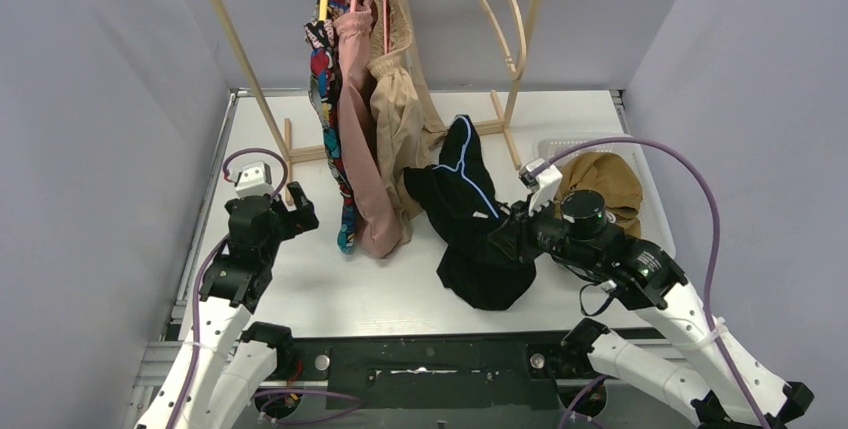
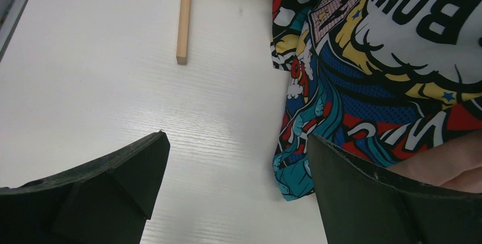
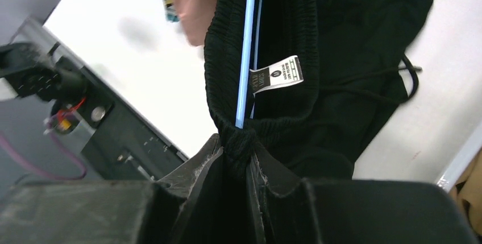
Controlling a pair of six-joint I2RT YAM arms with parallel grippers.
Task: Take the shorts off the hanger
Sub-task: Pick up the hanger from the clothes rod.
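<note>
Three pairs of shorts hang from hangers on the wooden rack: comic-print (image 1: 325,99), dusty pink (image 1: 362,164) and beige (image 1: 402,99). The black shorts (image 1: 470,219) are off the rack, bunched over the table, with a light-blue hanger in the ribbed waistband (image 3: 245,56). My right gripper (image 1: 512,234) (image 3: 239,141) is shut on that waistband. My left gripper (image 1: 300,211) (image 2: 236,141) is open above the bare table, with the comic-print hem (image 2: 295,167) just beside its right finger (image 2: 364,198). Tan-brown shorts (image 1: 602,184) lie in the basket.
A white basket (image 1: 570,144) stands at the back right of the table. An empty wooden hanger (image 1: 500,9) hangs on the rack's right side. The rack's wooden feet (image 1: 300,154) (image 2: 183,22) rest on the table behind the hanging shorts. Walls close in on both sides.
</note>
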